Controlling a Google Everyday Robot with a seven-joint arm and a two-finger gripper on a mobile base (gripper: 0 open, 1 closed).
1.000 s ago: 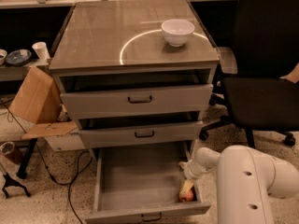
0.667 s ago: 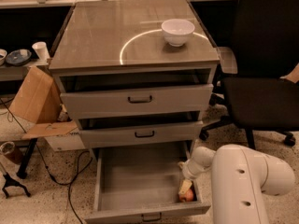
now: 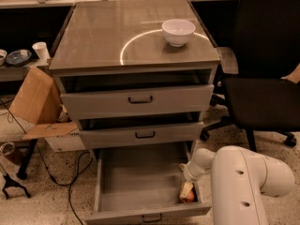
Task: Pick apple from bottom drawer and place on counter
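Note:
The bottom drawer (image 3: 136, 182) is pulled open, its grey floor bare except at the front right corner. The apple (image 3: 189, 197), small and reddish-orange, lies in that corner. My gripper (image 3: 187, 190) reaches down into the drawer from the white arm (image 3: 243, 182) at the lower right and sits right at the apple, its pale fingers against it. The counter (image 3: 103, 36) is the glossy grey-brown cabinet top with a white ring of reflected light.
A white bowl (image 3: 178, 31) stands on the counter at the back right. Two other drawers (image 3: 138, 100) are slightly ajar above. A black office chair (image 3: 262, 69) stands to the right. A cardboard box (image 3: 35, 97), cables and a cup (image 3: 40, 50) are on the left.
The white arm has shifted a little to the left and nearer the drawer. The gripper stays at the apple in the drawer's front right corner.

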